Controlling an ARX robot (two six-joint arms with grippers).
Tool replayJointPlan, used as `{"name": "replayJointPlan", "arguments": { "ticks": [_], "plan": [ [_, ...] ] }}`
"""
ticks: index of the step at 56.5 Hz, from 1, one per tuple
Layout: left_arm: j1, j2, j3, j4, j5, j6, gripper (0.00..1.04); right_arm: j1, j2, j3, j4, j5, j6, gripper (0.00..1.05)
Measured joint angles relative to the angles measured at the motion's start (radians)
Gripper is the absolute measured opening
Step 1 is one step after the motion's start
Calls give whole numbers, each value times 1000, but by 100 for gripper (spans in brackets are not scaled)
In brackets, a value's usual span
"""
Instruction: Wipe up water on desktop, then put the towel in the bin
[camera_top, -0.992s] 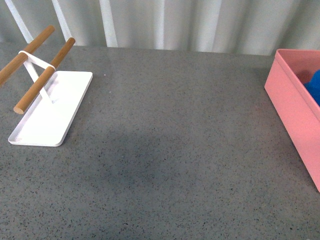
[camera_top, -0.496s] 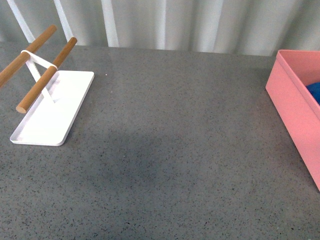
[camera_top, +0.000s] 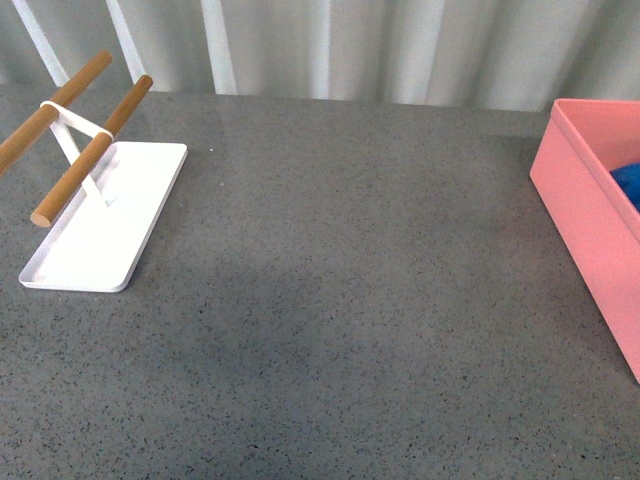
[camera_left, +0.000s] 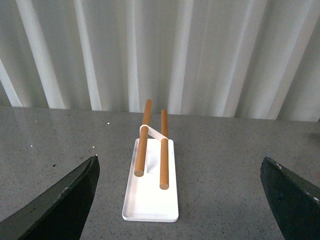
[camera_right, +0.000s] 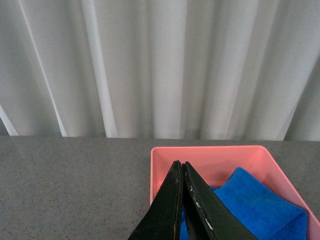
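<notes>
white tray (camera_top: 100, 230) at left, not part of the job | desktop (camera_top: 340, 300) looks dry | left gripper (camera_left: 177, 200) wide open, holding nothing | right gripper (camera_right: 181, 210) pinched together, holding nothing; towel (camera_right: 255, 207) lies in bin (camera_right: 210, 152) at lower right; it should pull straight back, clear of the rim

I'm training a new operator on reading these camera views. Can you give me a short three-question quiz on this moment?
1. True or false: the bright blue microfibre towel lies inside the salmon-pink rectangular bin.
2. Which gripper has its fingers pressed together: A) the left gripper, B) the right gripper?
3. Fill in: the two wooden rods stand over the flat ______ tray on the speckled dark-grey desktop.

Key
1. True.
2. B; the left gripper's fingers stand wide apart.
3. White.
</notes>
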Motion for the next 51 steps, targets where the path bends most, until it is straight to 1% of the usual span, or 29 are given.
{"name": "replayJointPlan", "arguments": {
  "ticks": [3,7,11,27,29,31,51],
  "plan": [
    [0,0,0,0,0,0,98,9,-37,-29,-6,5,0,3],
    [0,0,0,0,0,0,98,50,-81,-60,-21,63,0,3],
    [0,0,0,0,0,0,98,74,-131,-93,-40,67,0,3],
    [0,0,0,0,0,0,98,78,-338,-180,-159,72,0,3],
    [0,0,0,0,0,0,98,78,-342,-205,-121,73,0,3],
    [0,0,0,0,0,0,98,78,-351,-215,-121,73,0,3],
    [0,0,0,0,0,0,98,78,-659,-227,-402,75,0,3]
  ]
}}
